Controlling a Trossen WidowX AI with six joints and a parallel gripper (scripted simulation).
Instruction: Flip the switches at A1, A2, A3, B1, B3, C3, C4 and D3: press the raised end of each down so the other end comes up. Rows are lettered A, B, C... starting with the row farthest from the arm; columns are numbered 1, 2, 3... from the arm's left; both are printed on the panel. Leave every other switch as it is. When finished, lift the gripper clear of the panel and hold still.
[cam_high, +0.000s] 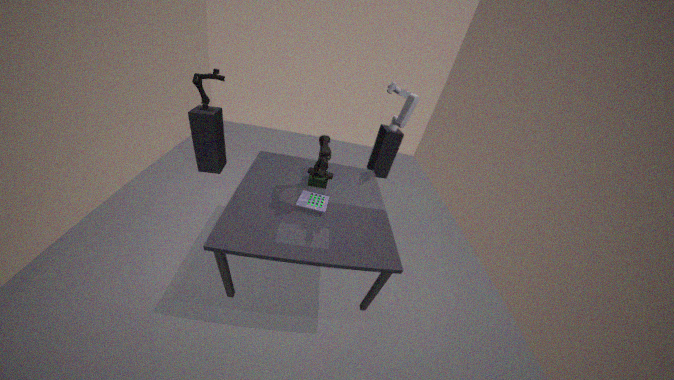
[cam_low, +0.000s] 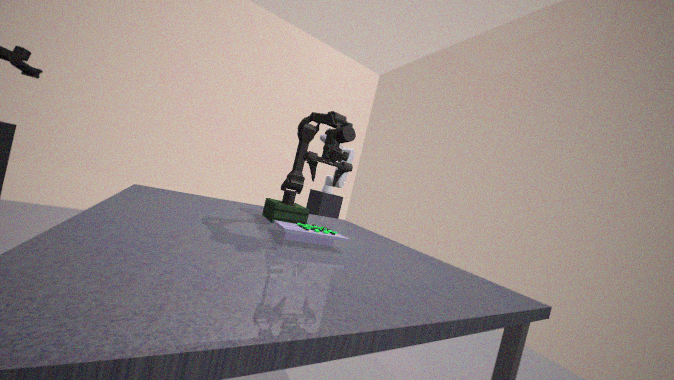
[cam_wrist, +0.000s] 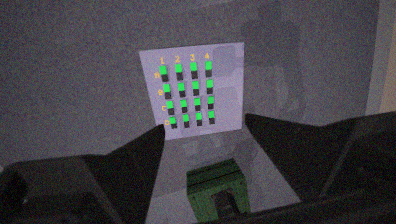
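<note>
The pale lilac switch panel (cam_high: 303, 201) (cam_low: 310, 239) (cam_wrist: 229, 112) lies on the table in front of the arm's base. It has four rows, A to D, and four columns, 1 to 4, with yellow printed labels. In the wrist view every switch shows a green half on the far side and a black half on the near side, such as A1 (cam_wrist: 164, 73) and D3 (cam_wrist: 199, 119). Which end is raised is too small to tell. My gripper (cam_low: 325, 183) (cam_wrist: 205, 123) is open and empty, high above the table and clear of the panel.
The arm's green base block (cam_high: 318, 182) (cam_low: 285, 213) (cam_wrist: 215, 185) stands just behind the panel's near edge. The grey table (cam_high: 240, 225) (cam_low: 150, 300) carries shadows and reflections. A black arm on a pedestal (cam_high: 209, 142) and a white arm on another pedestal (cam_high: 386, 152) stand beyond the table.
</note>
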